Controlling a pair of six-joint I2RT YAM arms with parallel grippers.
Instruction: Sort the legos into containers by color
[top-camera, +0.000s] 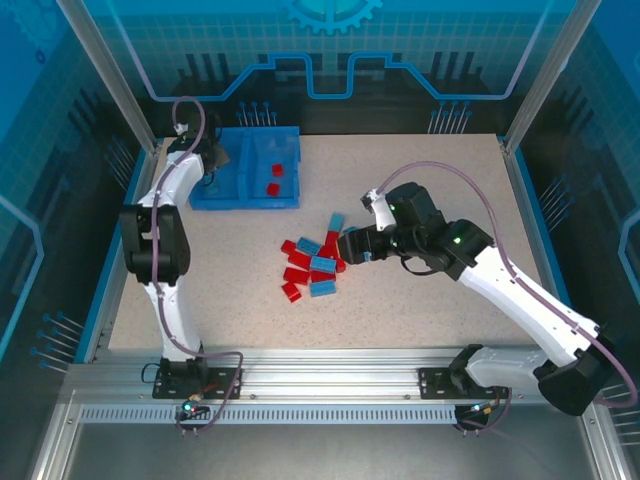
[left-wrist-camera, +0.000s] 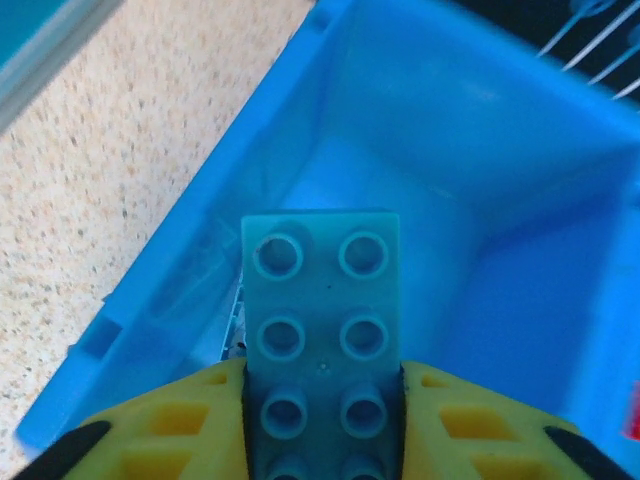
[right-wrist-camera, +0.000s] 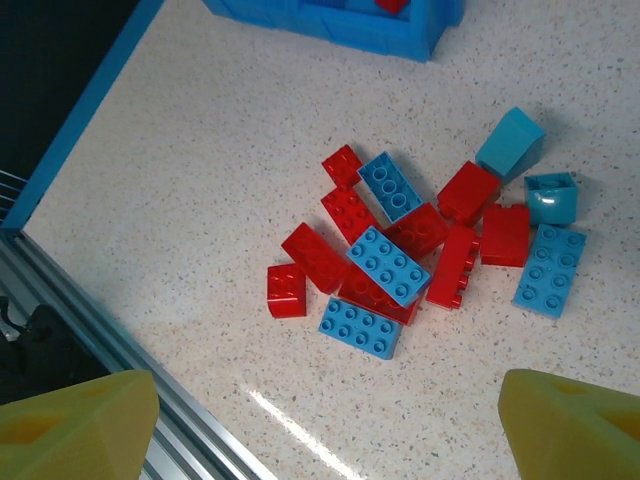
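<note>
Over the blue bin (left-wrist-camera: 520, 150), left fingers (left-wrist-camera: 150, 430) pinch a blue brick (left-wrist-camera: 320, 290) by its long sides; it looks light, stiff, slick. The right fingers (right-wrist-camera: 70, 430) gape empty above legos (right-wrist-camera: 400, 260) near the bin.

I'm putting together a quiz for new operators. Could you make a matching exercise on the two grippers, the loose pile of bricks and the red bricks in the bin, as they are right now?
Things:
1. left gripper
2. right gripper
3. brick pile
4. two red bricks

States:
A. in the right compartment of the bin
B. open and empty, by the pile
C. loose on the table
D. shut on a light blue brick over the bin

Pairs: 1-D, 2-B, 3-C, 4-A
</note>
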